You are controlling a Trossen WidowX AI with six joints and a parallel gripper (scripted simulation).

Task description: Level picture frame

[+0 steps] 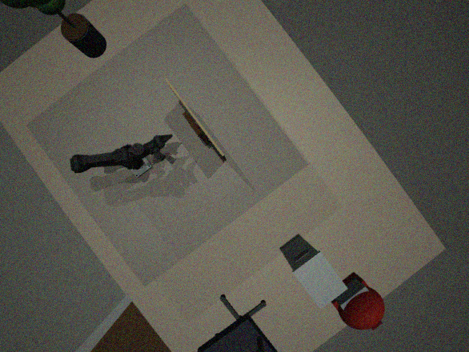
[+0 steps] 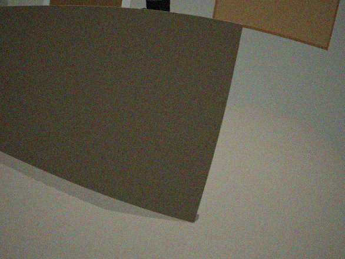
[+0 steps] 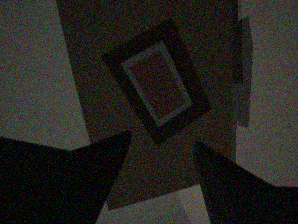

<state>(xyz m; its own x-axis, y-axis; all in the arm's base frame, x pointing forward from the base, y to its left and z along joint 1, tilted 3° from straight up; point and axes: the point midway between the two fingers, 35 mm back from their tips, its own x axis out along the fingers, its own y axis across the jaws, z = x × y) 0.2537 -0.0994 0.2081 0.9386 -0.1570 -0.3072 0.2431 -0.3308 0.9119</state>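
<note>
The picture frame (image 1: 196,127) (image 3: 185,67) hangs on the upright wall panel (image 1: 178,94) (image 3: 215,50) in the middle of the mat. In the wrist view it shows a dark border and a reddish picture, and it is clearly tilted. My gripper (image 1: 165,139) (image 3: 162,141) is open and empty. It points at the panel's front and stands a short way off the frame, without touching it. The exterior view shows only the brown back of the wall panel (image 2: 118,103), which hides the frame and the arm. The screw and notched strip are hidden.
A dark plant pot (image 1: 85,37) stands at the table's top left corner. A white box with a dark top (image 1: 316,276), a red round object (image 1: 362,310) and a dark stand (image 1: 240,332) sit along the lower edge. An orange board (image 2: 274,20) is behind the panel.
</note>
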